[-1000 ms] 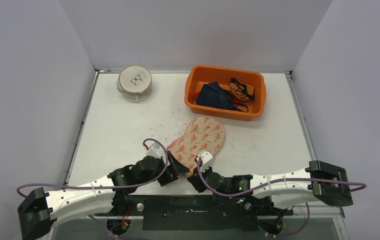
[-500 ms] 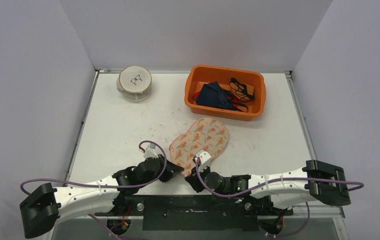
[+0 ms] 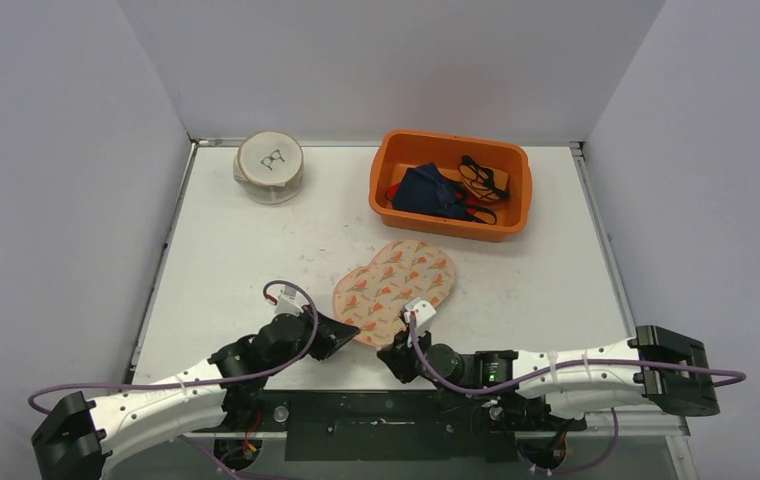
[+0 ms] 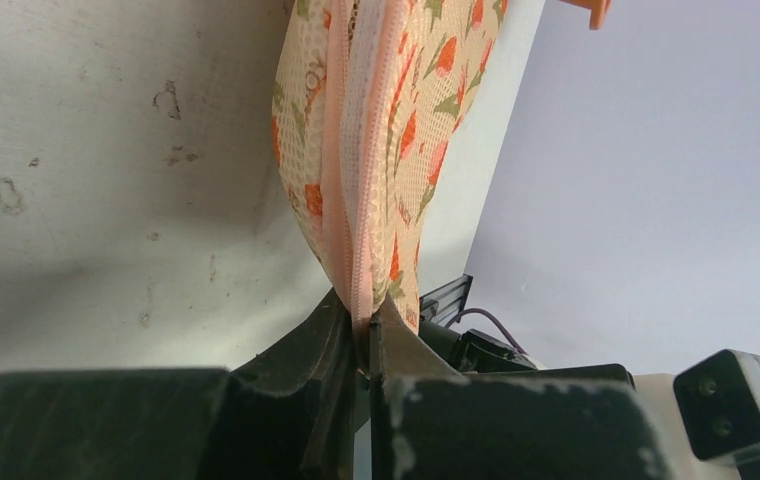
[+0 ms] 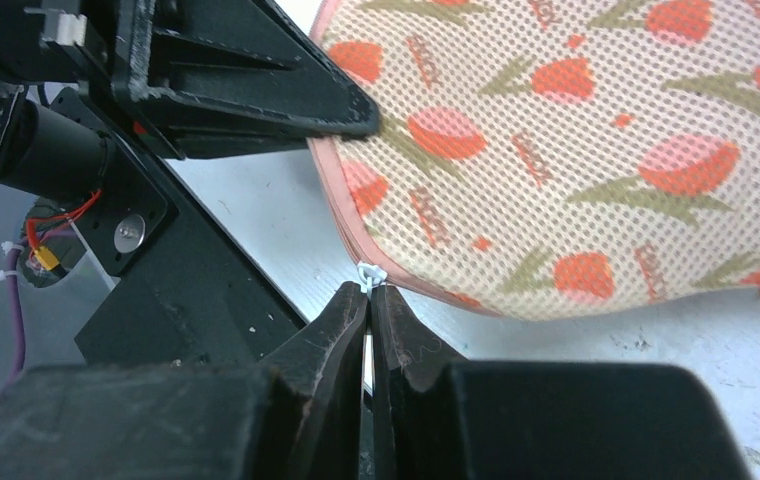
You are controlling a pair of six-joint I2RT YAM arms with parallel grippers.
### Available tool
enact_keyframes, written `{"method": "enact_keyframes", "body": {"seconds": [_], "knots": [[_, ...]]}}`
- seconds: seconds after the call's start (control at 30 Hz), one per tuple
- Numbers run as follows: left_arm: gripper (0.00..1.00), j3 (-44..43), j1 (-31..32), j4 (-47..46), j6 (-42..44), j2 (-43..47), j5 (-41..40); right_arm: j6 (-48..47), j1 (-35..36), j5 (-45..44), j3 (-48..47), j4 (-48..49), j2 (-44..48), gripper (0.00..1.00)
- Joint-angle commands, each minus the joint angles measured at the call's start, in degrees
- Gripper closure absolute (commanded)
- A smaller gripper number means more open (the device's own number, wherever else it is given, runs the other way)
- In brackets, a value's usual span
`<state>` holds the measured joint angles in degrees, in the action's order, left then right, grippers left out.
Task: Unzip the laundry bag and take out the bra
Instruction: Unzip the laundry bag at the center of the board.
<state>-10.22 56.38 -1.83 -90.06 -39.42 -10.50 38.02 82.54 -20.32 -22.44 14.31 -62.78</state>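
We find the left gripper (image 4: 364,340) clamping the bag (image 3: 393,290) seam (image 4: 354,200), the right gripper (image 5: 368,300) pinching the pull (image 5: 370,272). Unzipping looks barely begun; next, draw pull along seam.

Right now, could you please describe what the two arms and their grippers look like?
The left arm and right arm have white links with black joints, each trailed by a purple cable. The left gripper and right gripper are matte black, wedge-shaped, tapering to thin tips. A green light glows on the right arm.
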Motion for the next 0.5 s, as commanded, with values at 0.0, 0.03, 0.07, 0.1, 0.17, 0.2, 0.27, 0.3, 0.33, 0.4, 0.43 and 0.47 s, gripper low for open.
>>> {"method": "enact_keyframes", "body": {"seconds": [0.0, 0.03, 0.07, 0.1, 0.17, 0.2, 0.27, 0.3, 0.33, 0.4, 0.43, 0.47], "knots": [[1.00, 0.7, -1.9, 4.7, 0.0, 2.3, -6.0, 1.8, 0.5, -1.2, 1.5, -1.8, 3.3, 0.95], [1.00, 0.6, -2.0, 5.0, 0.0, 2.5, -6.0, 2.0, 0.5, -1.4, 1.7, -2.0, 3.6, 0.95], [1.00, 0.7, -2.0, 5.1, 0.0, 2.6, -5.9, 2.2, 0.6, -1.7, 1.8, -2.3, 3.7, 0.95], [1.00, 0.7, -2.1, 5.1, 0.0, 2.6, -5.8, 2.4, 0.6, -2.1, 2.0, -2.5, 3.9, 0.95], [1.00, 0.8, -2.1, 5.0, 0.1, 2.5, -5.5, 2.8, 0.5, -2.8, 2.4, -2.9, 4.3, 0.95], [1.00, 0.8, -2.1, 4.9, 0.0, 2.5, -5.4, 3.2, 0.5, -3.3, 2.6, -3.1, 4.6, 0.95], [1.00, 1.0, -2.1, 4.6, 0.0, 2.5, -5.3, 3.7, 0.5, -3.8, 2.8, -3.5, 4.8, 0.95], [1.00, 1.1, -2.1, 4.6, 0.0, 2.4, -5.2, 3.8, 0.6, -4.0, 2.8, -3.6, 4.8, 0.95], [1.00, 1.2, -2.1, 4.5, -0.1, 2.5, -5.1, 4.0, 0.5, -4.2, 2.9, -3.7, 4.8, 0.95], [1.00, 1.3, -2.1, 4.4, 0.0, 2.5, -5.0, 4.4, 0.5, -4.7, 3.0, -4.0, 4.7, 0.95], [1.00, 1.4, -2.1, 4.3, -0.1, 2.6, -5.0, 4.7, 0.5, -4.9, 3.0, -4.2, 4.6, 0.95], [1.00, 1.4, -2.1, 4.2, -0.1, 2.6, -4.9, 4.9, 0.5, -5.2, 3.0, -4.4, 4.6, 0.95]]}}
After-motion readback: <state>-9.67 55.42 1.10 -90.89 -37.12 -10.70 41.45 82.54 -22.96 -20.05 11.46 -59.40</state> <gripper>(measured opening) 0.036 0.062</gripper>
